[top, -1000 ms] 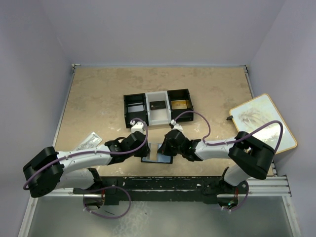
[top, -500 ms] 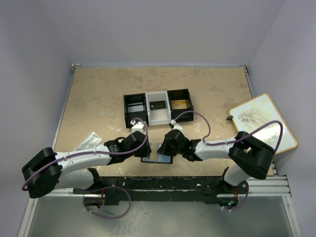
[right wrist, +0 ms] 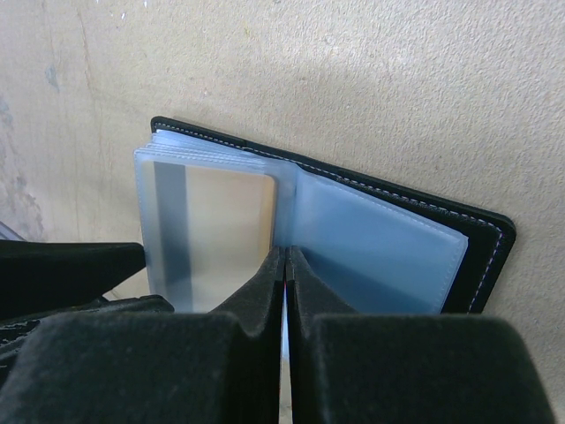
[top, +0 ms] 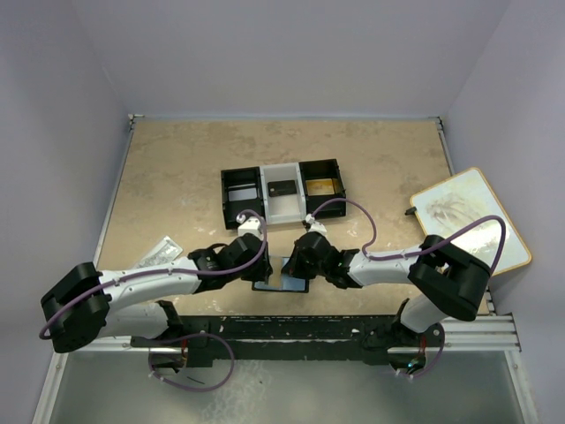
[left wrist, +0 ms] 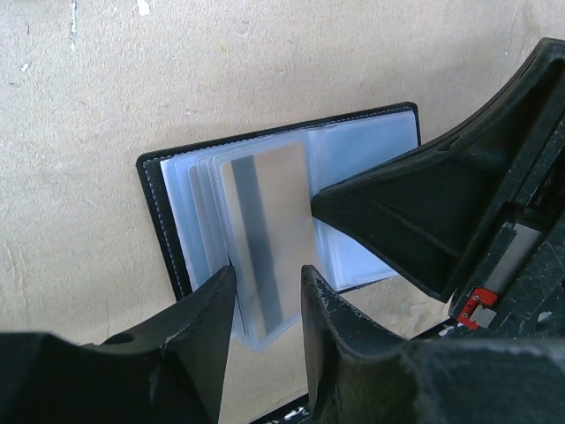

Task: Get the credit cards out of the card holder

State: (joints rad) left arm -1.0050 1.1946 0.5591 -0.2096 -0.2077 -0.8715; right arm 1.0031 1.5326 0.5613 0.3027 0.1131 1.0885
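— Which step are the arms working on?

— They are drawing a card out, I judge. The card holder [top: 281, 282] is lying open at the near middle of the table, between the two grippers. A gold-tan card [left wrist: 269, 221] with a dark stripe is sitting in the top clear sleeve on its left half.

— What are the fingers doing?

— The right gripper [right wrist: 284, 258] is fully closed, its tips pressing down along the fold of the sleeves and gripping nothing. The left gripper [left wrist: 267, 278] is standing partly open, one finger on each side of the card's near end. It is not pinching anything that I can see.

— And the rest of the cards?

— A dark card [top: 282, 187] and a gold card [top: 322, 185] are lying in the tray [top: 240, 187], farther back. So the task is looking partly done.

— What is the next move calling for?

— The left fingers are needing to close on the card alone, not the sleeve, then pull toward the near side. The right tips are needing to go on pinning the holder down.

— Is anything differing from a second ago?

— Very little from overhead. The holder and the right arm are sitting where they were. The left wrist is showing only a slight nudge toward the right gripper.
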